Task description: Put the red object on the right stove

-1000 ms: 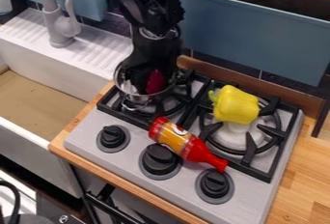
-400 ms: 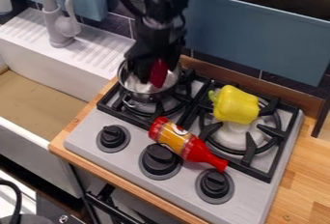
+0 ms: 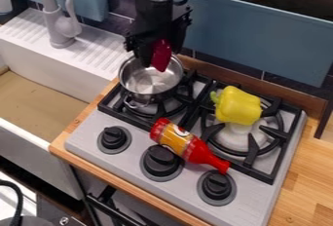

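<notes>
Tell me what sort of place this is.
Probably a toy or mock kitchen: a white sink basin with a grey curved faucet, beside a grey stove top with black knobs and a shiny metal pot.

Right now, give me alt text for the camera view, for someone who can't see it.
A black robot gripper holds a dark red object above a metal pot on the stove's left burner. A yellow bell pepper sits on the right burner, and a red-and-yellow bottle lies across the stove front.
</notes>
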